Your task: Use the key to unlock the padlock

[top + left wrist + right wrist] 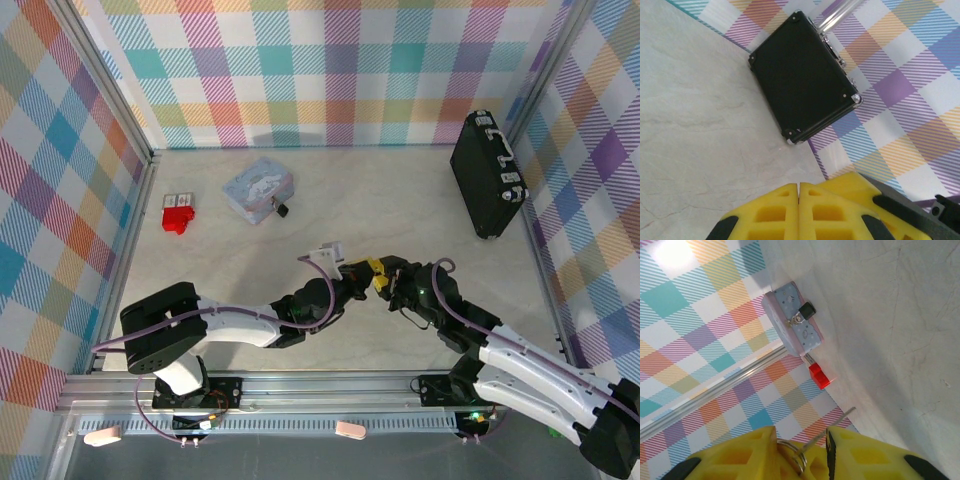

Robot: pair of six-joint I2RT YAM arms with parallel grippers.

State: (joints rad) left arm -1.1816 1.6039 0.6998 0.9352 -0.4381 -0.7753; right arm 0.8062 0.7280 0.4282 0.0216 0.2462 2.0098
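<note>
Right claw (801, 440) is part open around the key (832, 426), about to take it: ring (790, 458) tucked btwn the yellow fingers, blade poking out past the tip at a slant. Jaws aren't fully together, and they're not yet clamped on the key's head, w/ the blade free so it can go into a keyhole. Left claw (799, 200) is clenched, fingers pressed flat together, still holding the key, tho it doesn't show btwn them. From overhead both claws sit tip to tip mid-counter, near the arm bases. Prob. the left is there to hand the key over to the right, tho that's my read, not something on show.

Padlock (806, 310): tiny black body, hanging off the clasp on the side of the pale blue tin (785, 297), touching it. Tin rests on the counter (400, 200) toward the far left, well apart from both claws. Red block (819, 376) lies beside the tin, further left. Black briefcase (802, 85) stands by the far right wall, out of the way.

Where are we? Key in hand, lock untouched, so early-to-mid stage. Next move needs the right claw closed on the key and the left letting go, then the right carried across to the tin w/ the blade lined up on the keyhole. Can't tell which way the keyhole faces, too small. Risk: the lock dangles loose, so it'll prob. swing away on contact unless the left claw pins it or the tin.
</note>
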